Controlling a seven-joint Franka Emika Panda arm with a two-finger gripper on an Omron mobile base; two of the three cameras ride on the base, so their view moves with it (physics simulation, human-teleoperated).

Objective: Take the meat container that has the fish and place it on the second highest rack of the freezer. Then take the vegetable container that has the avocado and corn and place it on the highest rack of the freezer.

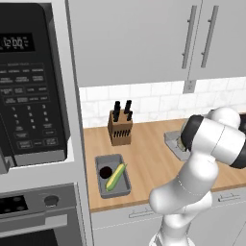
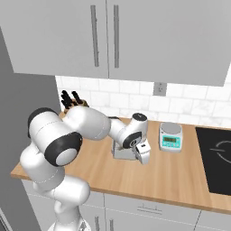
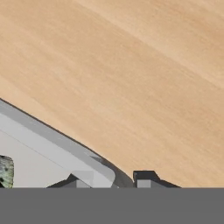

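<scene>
The arm bends forward and down over the bench, its gripper at the fish tray's rim, fingers straddling the tray wall, apparently pinching it. The corn tray sits well left.

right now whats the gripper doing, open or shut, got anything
gripper: low at the corner of the grey meat container, its fingers astride the rim; whether the jaws have clamped cannot be told.

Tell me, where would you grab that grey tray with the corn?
By a thin upright wall of the tray, coming straight down from above, one finger inside and one outside. The near short rim looks best: the dark avocado lies further back, and the corn's near end leaves some room to its right.
</scene>
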